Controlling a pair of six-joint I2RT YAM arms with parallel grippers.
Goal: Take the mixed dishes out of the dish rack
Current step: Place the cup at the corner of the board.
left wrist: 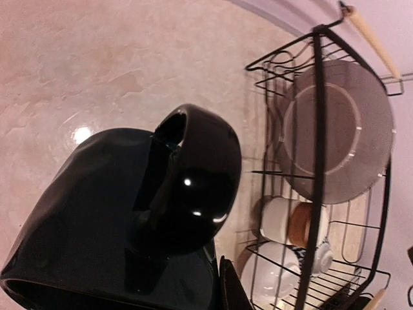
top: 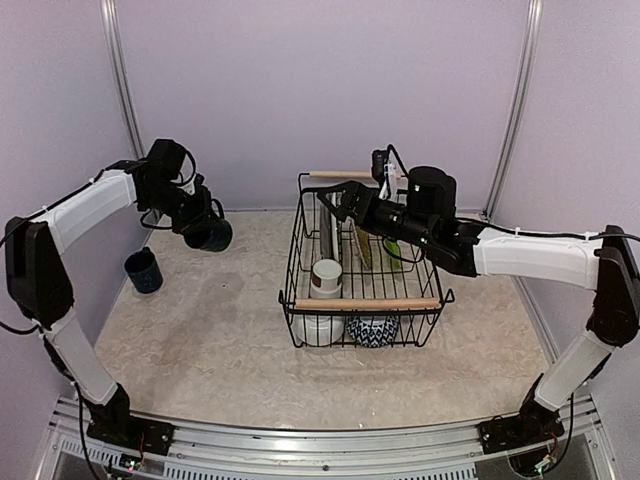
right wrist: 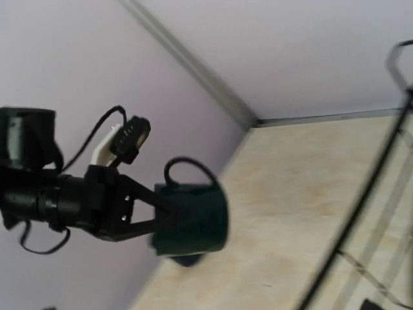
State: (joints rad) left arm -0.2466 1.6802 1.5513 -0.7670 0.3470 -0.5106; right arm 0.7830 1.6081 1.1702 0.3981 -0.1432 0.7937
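My left gripper is shut on a dark green mug and holds it in the air, left of the dish rack. The mug fills the left wrist view, with one finger beside it. The right wrist view shows that gripper on the mug. A navy mug stands on the table below. My right gripper is open and empty above the rack's far left part. In the rack are a grey dish, a white-brown cup, a white bowl, a patterned bowl and a lime-green plate.
The rack's wire wall stands close to the right of the held mug. Purple walls close the table at the back and on both sides. A second wooden handle tops the rack's far end.
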